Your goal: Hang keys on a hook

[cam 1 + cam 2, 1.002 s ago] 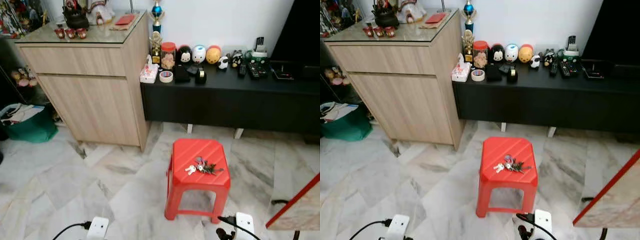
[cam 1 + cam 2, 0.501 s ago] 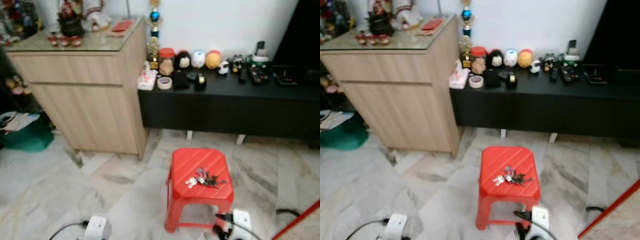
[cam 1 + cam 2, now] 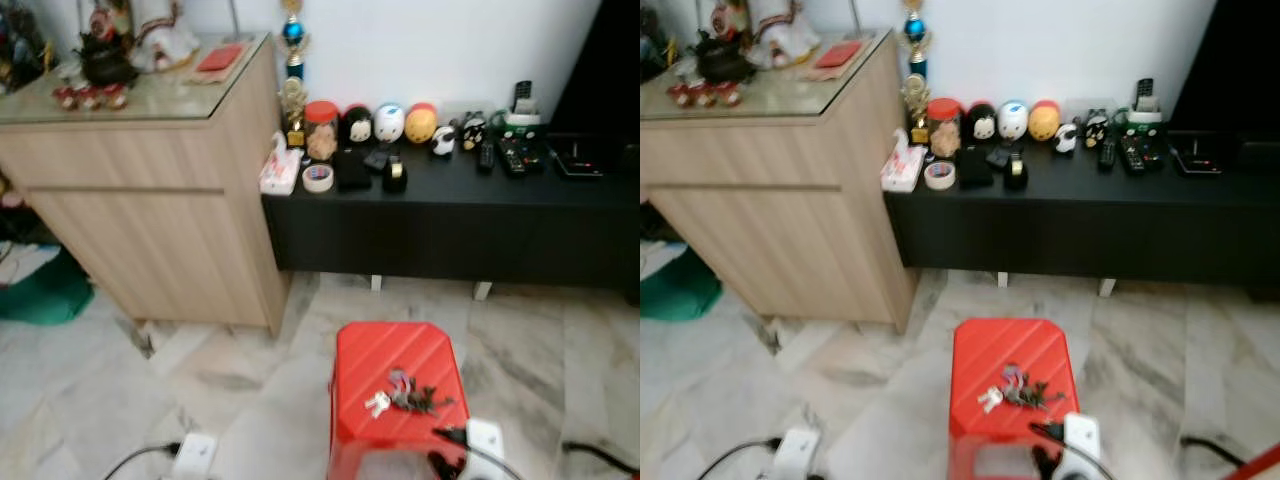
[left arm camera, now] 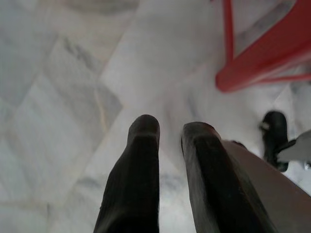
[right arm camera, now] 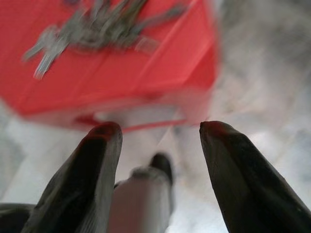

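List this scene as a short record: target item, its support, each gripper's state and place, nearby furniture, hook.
target: bunch of keys, loose, not held
support: red plastic stool, keys on its seat toward the near edge
right gripper: open, empty, low beside the stool, keys ahead of it
left gripper: fingers close together, holding nothing, over the marble floor near a stool leg
furniture: wooden cabinet to the left, black low bench along the wall with figurines and remotes
hook: none to be made out
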Available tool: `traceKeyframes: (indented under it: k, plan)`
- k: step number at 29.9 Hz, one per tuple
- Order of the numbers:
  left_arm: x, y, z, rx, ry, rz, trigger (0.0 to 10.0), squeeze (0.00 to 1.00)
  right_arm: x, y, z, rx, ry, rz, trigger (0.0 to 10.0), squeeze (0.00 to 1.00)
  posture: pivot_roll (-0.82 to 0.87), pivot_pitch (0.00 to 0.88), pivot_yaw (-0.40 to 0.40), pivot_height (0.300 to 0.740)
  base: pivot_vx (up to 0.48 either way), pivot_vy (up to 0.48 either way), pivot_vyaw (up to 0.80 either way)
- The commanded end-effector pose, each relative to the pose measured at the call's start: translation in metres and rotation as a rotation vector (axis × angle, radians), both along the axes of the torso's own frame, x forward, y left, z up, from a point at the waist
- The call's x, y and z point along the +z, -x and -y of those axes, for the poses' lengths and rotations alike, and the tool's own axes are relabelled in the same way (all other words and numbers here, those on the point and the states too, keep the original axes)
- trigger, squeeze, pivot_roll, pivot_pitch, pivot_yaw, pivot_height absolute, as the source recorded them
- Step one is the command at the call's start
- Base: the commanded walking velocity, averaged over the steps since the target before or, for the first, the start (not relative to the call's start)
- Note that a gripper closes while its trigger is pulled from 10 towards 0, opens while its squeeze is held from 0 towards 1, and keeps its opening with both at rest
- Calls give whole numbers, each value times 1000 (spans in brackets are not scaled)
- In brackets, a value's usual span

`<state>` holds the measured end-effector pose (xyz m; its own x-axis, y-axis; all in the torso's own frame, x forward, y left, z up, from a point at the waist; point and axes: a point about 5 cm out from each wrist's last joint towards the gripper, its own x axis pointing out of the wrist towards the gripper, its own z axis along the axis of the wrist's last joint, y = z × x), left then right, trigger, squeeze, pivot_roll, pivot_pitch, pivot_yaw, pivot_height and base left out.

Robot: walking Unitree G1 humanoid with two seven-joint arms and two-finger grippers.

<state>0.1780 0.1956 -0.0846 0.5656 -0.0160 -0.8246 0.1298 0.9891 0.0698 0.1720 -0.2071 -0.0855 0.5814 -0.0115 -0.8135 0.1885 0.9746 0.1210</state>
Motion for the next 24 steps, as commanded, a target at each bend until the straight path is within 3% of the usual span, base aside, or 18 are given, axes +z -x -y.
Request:
traceKeyframes:
  k: [1,14,16,18,21,22,24]
  plan:
    - [2,0,-14,8,-46,2,10000,0,1,-6,-12,17,-27,12,10000,0,-40,0,18,730,0,0,0]
    - [11,-11,-22,32,-50,94,10000,0,5,-11,-12,36,-20,101,10000,0,-52,0,16,730,0,0,0]
    - [24,-28,-29,92,-21,212,10000,0,28,-50,-27,76,-24,284,10000,0,-54,0,16,730,0,0,0]
    - [27,-31,-31,102,-17,235,10000,0,32,-56,-29,83,-20,314,10000,0,-55,0,17,730,0,0,0]
    - [40,-48,-35,125,-10,345,10000,0,41,-64,-25,67,-5,395,10000,0,-59,0,17,730,0,0,0]
    - [60,-68,-32,91,7,498,10000,0,50,-72,-23,62,28,470,10000,0,-62,0,18,730,0,0,0]
    - [78,-84,-28,52,15,630,10000,0,58,-78,-21,63,51,528,10000,0,-63,0,19,730,0,0,0]
